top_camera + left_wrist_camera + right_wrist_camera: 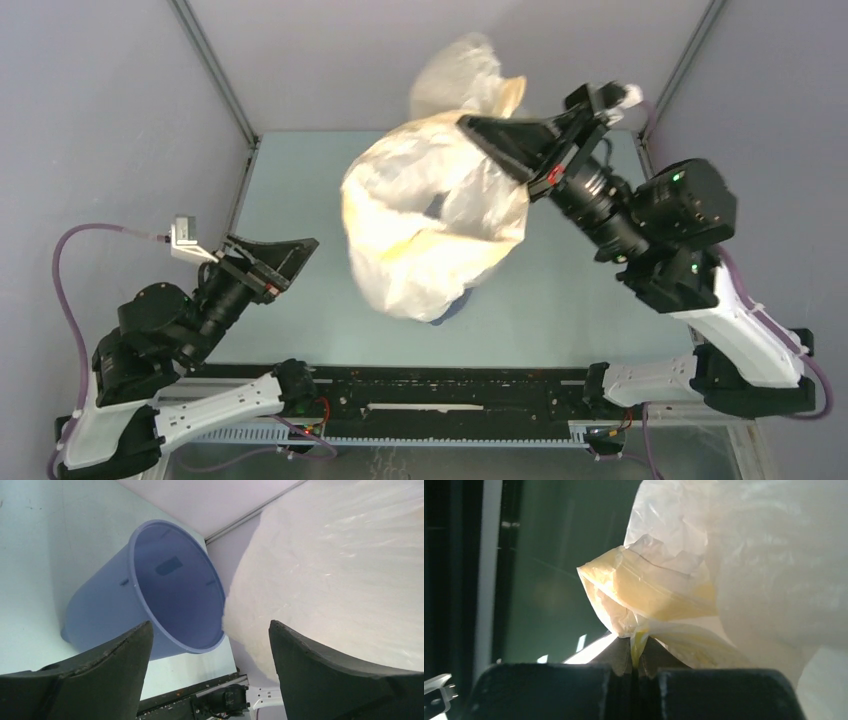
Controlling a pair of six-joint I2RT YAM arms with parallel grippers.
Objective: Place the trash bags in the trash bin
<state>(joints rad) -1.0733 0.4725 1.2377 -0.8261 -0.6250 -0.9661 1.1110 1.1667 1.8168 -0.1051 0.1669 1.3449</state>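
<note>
the pale green table (pixel 300 180) carries the blue trash bin (pixel 100 605)

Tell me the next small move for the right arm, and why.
Probably lower the right gripper so the trash bag sinks into the trash bin. It is shut on the bag's yellowish rim, the bag hangs over the bin, and the bin is empty. The left gripper is open.
</note>
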